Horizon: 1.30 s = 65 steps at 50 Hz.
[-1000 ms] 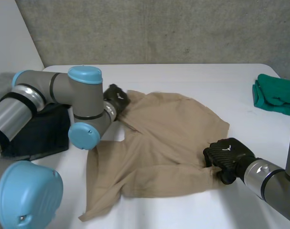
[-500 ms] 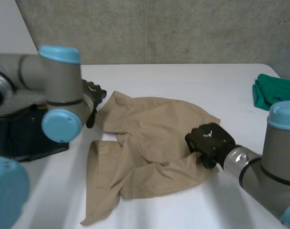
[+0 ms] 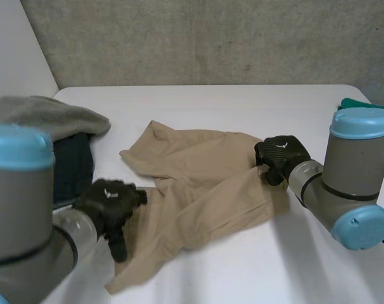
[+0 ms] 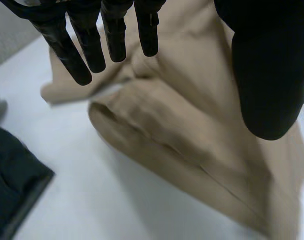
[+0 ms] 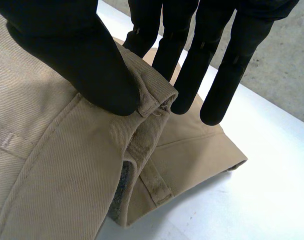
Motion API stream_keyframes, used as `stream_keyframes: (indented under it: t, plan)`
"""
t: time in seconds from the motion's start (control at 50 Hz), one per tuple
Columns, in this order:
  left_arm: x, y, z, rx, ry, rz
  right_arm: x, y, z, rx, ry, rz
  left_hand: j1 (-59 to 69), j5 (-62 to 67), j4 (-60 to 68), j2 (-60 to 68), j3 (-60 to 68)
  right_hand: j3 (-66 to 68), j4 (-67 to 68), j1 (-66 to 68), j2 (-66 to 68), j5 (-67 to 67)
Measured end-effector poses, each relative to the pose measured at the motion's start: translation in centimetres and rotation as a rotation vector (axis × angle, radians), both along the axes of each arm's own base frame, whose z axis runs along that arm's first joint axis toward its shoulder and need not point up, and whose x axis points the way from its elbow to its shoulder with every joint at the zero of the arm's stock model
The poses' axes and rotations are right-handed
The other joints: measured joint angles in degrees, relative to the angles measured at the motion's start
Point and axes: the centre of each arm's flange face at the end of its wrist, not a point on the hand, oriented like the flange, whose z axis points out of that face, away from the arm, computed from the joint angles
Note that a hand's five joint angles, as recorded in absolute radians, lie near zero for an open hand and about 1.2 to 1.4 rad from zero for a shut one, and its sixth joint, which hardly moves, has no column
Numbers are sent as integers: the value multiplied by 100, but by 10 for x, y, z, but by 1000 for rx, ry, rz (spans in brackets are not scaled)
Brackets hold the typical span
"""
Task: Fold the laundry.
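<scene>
Two hands at the tan garment: right hand pinches a hemmed edge against its thumb; left hand hangs above it, fingers straight, empty. Cloth looks soft, limp; hems should grip best.

One tan garment, one grey cloth, one dark cloth, one green cloth, one white table.

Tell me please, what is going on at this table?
A two-armed robot is folding a tan garment on the white table. Its right hand pinches the garment's right edge between thumb and fingers. Its left hand is open above the garment's near left part and holds nothing. A dark garment and a grey cloth lie at the left, a green cloth at the far right. The fold is not yet finished.
</scene>
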Motion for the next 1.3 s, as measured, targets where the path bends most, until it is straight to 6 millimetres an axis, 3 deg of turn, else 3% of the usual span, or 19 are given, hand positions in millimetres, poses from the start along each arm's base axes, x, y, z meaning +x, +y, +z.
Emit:
stream_keyframes:
  t: [0.18,0.34,0.48,0.66,0.7,0.8,0.84,0.88,0.92,1.02,1.1,1.18,1.2,1.26,1.3]
  plan:
    - [6,6,-33,76,-74,79,-1,-1,-1,-16,6,-35,537,479,451,459,473,0,1,0,0,0]
    - [0,10,-49,163,-76,43,-3,-8,0,-33,8,-67,1159,1139,1121,1128,1149,0,1,0,0,0]
    - [-10,9,-50,187,-36,17,-2,-10,-1,-37,7,-88,2436,2530,2521,2568,2577,0,2,0,0,0]
    - [-17,9,-37,193,22,25,1,-6,-2,-39,11,-87,2187,2199,2157,2204,2220,0,2,0,0,0]
    - [-18,11,-35,205,30,24,2,-6,-2,-40,12,-87,1446,1472,1434,1505,1525,0,2,0,0,0]
    - [-21,21,-36,250,29,0,2,-6,-2,-40,13,-89,1473,1434,1400,1453,1469,0,2,0,0,0]
    - [-22,23,-38,260,22,-6,2,-7,-2,-40,12,-91,2265,2109,2077,2104,2107,0,2,0,0,0]
    - [-23,24,-42,268,8,-9,1,-8,-2,-41,11,-95,3980,3674,3657,3818,3805,0,2,0,0,0]
    - [-25,22,-47,268,-7,-6,1,-9,-1,-43,9,-99,4931,4644,4642,4739,4664,0,2,0,0,0]
    - [-29,9,-52,231,-33,19,1,-14,2,-58,3,-98,5026,4972,5097,5131,5101,0,3,0,0,0]
    - [-31,-9,-42,166,-30,39,7,-23,0,-75,14,-53,5026,4972,5097,5131,5101,0,4,0,0,0]
    - [-32,-26,-30,103,-27,46,13,-32,-2,-100,38,-2,5026,4972,5097,5131,5101,-1681,-1568,-1430,-1638,-1542]
    - [-32,-34,-25,77,-29,46,14,-37,-2,-120,50,15,5026,4972,5097,5131,5101,-3180,-3172,-2956,-3180,-3180]
    - [-32,-48,-17,38,-40,43,14,-48,7,-161,62,21,5026,4972,5097,5131,5101,-5346,-5330,-5122,-5301,-5290]
    - [-33,-56,-15,24,-50,42,12,-53,18,-180,60,16,5026,4972,5097,5131,5101,-5661,-5598,-5264,-5548,-5536]
